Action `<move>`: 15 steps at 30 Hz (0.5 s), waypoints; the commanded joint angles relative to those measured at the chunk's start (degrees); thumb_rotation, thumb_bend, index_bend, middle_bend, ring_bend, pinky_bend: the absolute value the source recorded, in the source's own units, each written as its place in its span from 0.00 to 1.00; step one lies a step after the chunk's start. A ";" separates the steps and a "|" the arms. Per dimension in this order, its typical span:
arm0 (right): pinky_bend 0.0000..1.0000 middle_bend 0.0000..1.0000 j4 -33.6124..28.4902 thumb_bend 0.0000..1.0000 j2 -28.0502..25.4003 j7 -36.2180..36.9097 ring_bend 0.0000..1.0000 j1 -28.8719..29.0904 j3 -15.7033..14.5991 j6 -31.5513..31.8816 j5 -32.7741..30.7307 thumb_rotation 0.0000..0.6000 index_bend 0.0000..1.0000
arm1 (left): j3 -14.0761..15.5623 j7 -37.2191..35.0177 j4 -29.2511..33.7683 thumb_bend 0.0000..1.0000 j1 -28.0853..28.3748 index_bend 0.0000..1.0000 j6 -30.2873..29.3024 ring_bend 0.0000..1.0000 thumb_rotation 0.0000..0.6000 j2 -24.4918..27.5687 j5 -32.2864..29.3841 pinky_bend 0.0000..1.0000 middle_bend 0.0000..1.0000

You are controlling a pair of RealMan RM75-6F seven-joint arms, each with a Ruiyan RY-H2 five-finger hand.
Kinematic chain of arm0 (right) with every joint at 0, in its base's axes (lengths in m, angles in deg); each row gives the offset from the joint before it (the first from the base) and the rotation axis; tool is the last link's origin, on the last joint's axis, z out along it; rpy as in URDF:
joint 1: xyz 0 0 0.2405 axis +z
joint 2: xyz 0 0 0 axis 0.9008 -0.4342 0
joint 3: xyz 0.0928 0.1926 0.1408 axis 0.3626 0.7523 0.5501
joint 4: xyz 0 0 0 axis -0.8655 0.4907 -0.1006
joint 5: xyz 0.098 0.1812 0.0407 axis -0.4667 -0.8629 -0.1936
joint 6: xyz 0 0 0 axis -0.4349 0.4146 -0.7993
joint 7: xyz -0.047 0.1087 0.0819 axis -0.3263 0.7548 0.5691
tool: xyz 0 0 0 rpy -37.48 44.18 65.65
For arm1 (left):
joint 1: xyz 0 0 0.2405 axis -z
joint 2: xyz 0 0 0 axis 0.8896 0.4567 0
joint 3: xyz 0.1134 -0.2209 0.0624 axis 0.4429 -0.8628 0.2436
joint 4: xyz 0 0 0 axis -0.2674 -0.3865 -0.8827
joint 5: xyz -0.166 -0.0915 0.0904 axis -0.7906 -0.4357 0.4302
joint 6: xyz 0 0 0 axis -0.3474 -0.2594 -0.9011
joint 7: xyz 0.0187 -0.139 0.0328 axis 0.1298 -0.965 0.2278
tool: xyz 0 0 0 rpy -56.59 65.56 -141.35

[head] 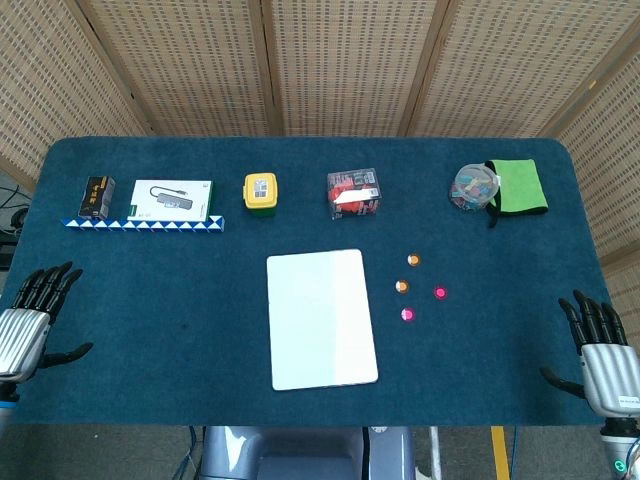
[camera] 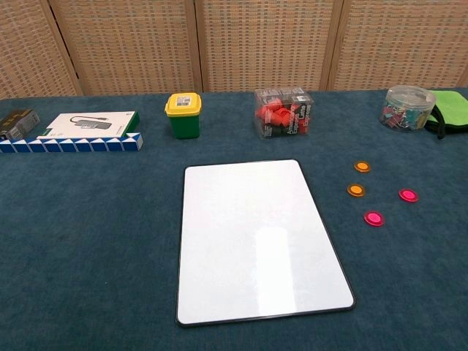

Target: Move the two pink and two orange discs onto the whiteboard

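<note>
Blue table (head: 200, 330) — discs (head: 407, 288) right of whiteboard (head: 320, 318).

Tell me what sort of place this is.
Probably a robot test or demo station, not a home: a blue-covered table with props in a row, woven screens closing it off, and a whiteboard laid out centrally.

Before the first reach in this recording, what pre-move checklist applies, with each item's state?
1. Whiteboard bare, lying flat: ok.
2. Four discs in view beside the board, none on it: orange discs, pink discs: ok.
3. Discs apart from one another: ok.
4. Right hand empty, fingers spread: ok.
5. Left hand empty, at table edge: ok.
6. Path from right hand to discs free: ok.
</note>
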 commanded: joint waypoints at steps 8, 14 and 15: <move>0.00 0.00 -0.89 0.05 -0.71 1.53 0.00 2.71 -0.30 -5.35 0.06 1.00 0.00 | -0.18 0.01 -0.10 0.00 -0.05 0.00 -0.22 0.00 1.00 -0.21 -0.14 0.00 0.00; 0.00 0.00 -3.43 0.07 -1.91 -1.01 0.00 9.16 1.95 -14.05 -1.19 1.00 0.01 | -0.15 0.27 -0.07 0.00 0.22 0.00 0.38 0.00 1.00 -0.15 -0.21 0.00 0.00; 0.00 0.00 -3.73 0.11 -1.93 -1.36 0.00 9.73 2.25 -14.86 -1.57 1.00 0.02 | -0.14 0.34 -0.04 0.00 0.24 0.00 0.42 0.00 1.00 -0.14 -0.21 0.00 0.00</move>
